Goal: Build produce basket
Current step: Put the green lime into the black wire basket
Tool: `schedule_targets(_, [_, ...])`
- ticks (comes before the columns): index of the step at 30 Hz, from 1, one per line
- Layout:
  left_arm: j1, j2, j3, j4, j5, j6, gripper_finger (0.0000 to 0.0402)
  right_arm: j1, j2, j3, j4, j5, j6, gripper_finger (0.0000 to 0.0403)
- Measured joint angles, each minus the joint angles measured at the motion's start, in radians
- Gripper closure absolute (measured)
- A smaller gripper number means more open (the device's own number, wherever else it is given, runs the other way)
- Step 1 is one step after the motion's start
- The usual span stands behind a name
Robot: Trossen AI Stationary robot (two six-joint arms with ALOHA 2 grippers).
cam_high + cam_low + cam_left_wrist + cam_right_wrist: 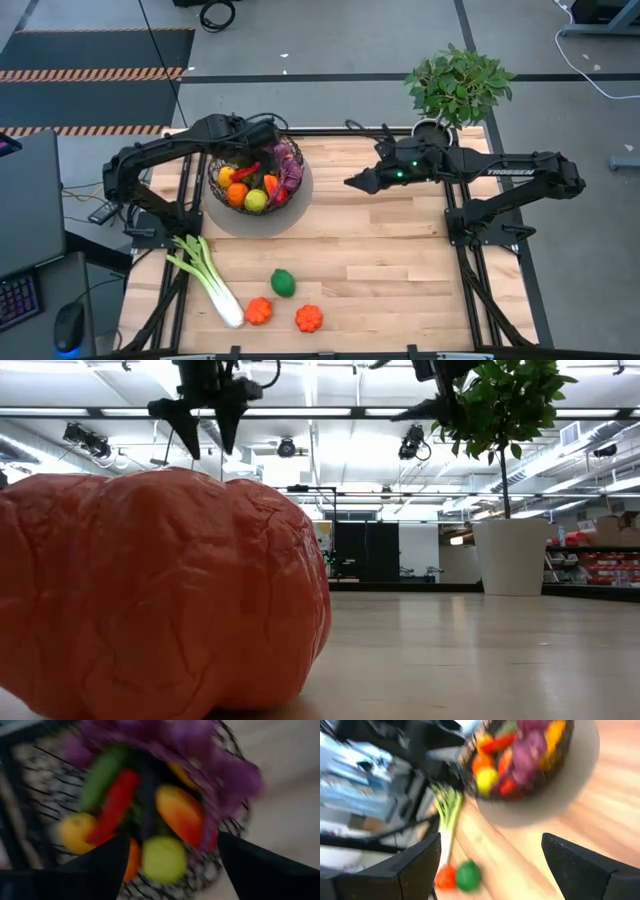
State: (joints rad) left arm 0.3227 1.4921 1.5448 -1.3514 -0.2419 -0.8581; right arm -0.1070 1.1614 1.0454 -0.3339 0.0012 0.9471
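I'm looking across a bright hall with ceiling lights and a grey floor, and the pale planked wooden table (380,250) is filling my working area. At its far right corner the leafy potted plant (459,85) is standing in a white pot. The round wire-mesh basket (222,163) is sitting on a grey disc (300,205) at the far left of the table, heaped with glossy produce: purple pieces, a red chilli (117,802), a green cucumber (102,775), an orange and a yellow-green fruit (164,859). The left gripper (268,135) is hovering right over the basket's far rim, its fingers (100,865) spread apart and empty. The right gripper (352,182) is hanging over bare boards just right of the basket, pointing at it, fingers apart, holding nothing. Near the front left edge a leek (205,277) is lying diagonally; beside it a green lime-like fruit (283,283) and two ribbed orange pieces (259,311) (308,319) are resting. The table's right half is giving me open room.
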Motion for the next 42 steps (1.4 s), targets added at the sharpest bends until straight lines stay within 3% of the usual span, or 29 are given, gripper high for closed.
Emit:
schedule_targets(4, [-0.074, 0.000, 0.000, 0.002, 0.127, -0.012, 0.0072, 0.001, 0.000, 0.000, -0.135, -0.065, -0.010, 0.0055])
schedule_targets(7, [-0.163, 0.001, 0.000, 0.001, 0.168, -0.100, 0.0065, 0.002, 0.000, 0.000, -0.216, -0.095, -0.027, 0.0055])
schedule_targets(11, [-0.301, 0.003, 0.000, -0.004, 0.149, -0.326, 0.0063, 0.003, 0.000, 0.000, -0.267, -0.136, -0.073, 0.0055])
schedule_targets(19, [-0.572, 0.090, 0.001, 0.010, 0.105, -0.916, 0.0062, 0.040, 0.000, 0.000, -0.272, -0.182, -0.251, 0.0055])
schedule_targets(24, [-0.693, 0.193, 0.001, 0.061, 0.119, -1.146, 0.0062, 0.047, 0.001, 0.000, -0.283, -0.227, -0.347, 0.0055])
schedule_targets(32, [-0.764, 0.310, 0.000, 0.251, 0.157, -1.278, 0.0062, 0.048, 0.001, 0.000, -0.277, -0.237, -0.375, 0.0055])
schedule_targets(42, [-0.751, 0.356, 0.000, 0.319, 0.151, -1.304, 0.0062, 0.039, 0.001, 0.000, -0.288, -0.284, -0.405, 0.0055])
